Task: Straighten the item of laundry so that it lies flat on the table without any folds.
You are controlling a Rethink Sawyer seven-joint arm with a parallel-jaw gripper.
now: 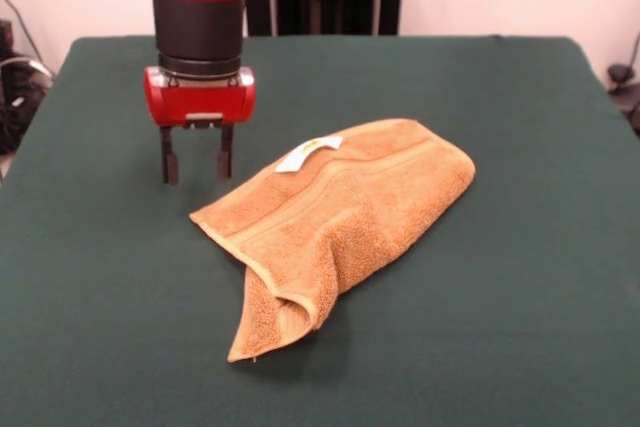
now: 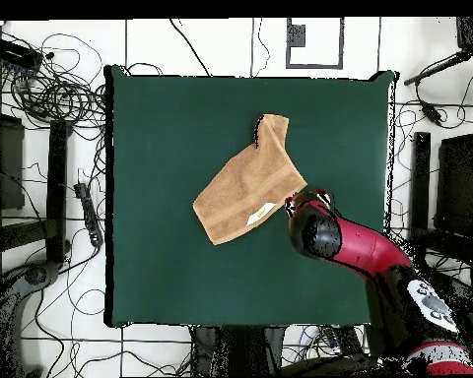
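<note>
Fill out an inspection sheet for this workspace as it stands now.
Surface: dark green table, bare cloth all around the towel.
Job's things: orange-tan towel near the table's middle, folded over itself, one corner rolled into a hanging flap at the front; white tag on top. Not flat.
Clutter: nothing seen on the table.
Grippers: gripper open, fingers pointing down beside the towel's tagged edge, holding nothing.
Cables: many loose cables on the floor beside the table, none on it.
Surroundings: white tiled floor, dark stands and equipment around the table; no person seen.
</note>
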